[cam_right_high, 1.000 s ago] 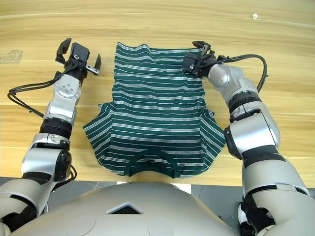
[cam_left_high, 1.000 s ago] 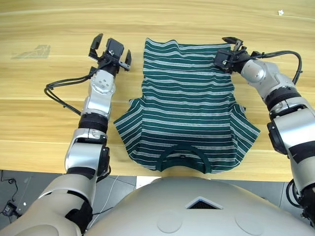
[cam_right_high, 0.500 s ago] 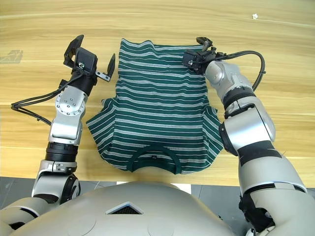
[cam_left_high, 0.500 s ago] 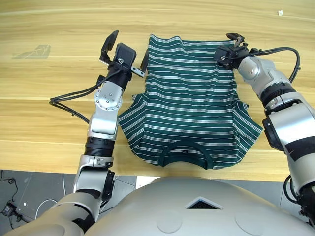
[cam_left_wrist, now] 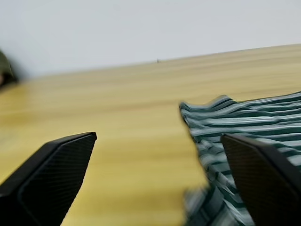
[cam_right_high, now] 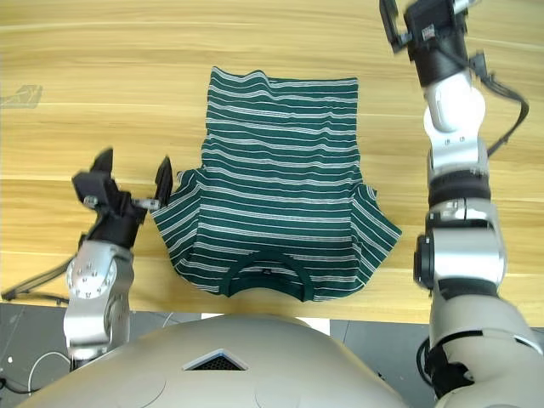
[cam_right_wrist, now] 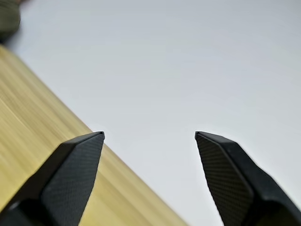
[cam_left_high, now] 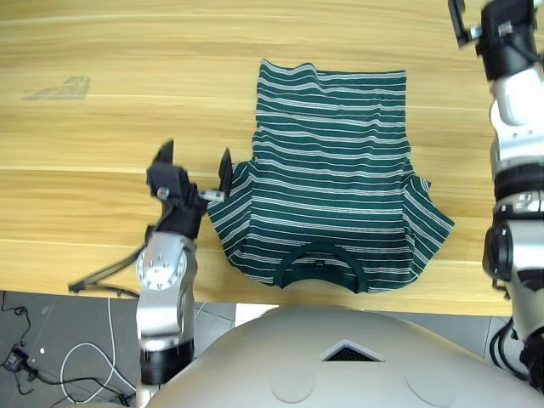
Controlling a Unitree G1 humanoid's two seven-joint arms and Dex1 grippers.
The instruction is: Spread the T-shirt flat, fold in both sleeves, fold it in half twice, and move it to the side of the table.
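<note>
The T-shirt (cam_left_high: 331,178) – dark green with pale stripes – is laid on the table (cam_left_high: 127,85) at the middle of its near edge. The collar is turned to that edge and the hem to the far side. It is spread nearly flat, both sleeves fanned outward, and a slight ripple is seen at the far left corner of the hem.

The cloth is judged light, soft and limp: it should drape when lifted and drag easily over the smooth wood, so both layers are best pinched at a sleeve's outer edge or a hem corner.

The left gripper (cam_left_high: 195,159) is held with its fingers spread, just beside the left sleeve near the near edge. The right gripper (cam_right_high: 425,12) is likewise spread – raised over the far right of the table, well apart from the shirt.

The surface is of pale wooden planks, with a faint grey mark (cam_left_high: 55,87) at the far left. Cables (cam_left_high: 51,357) are seen on the dark floor below the near left edge, and a plain white wall (cam_left_wrist: 150,23) beyond the table.
</note>
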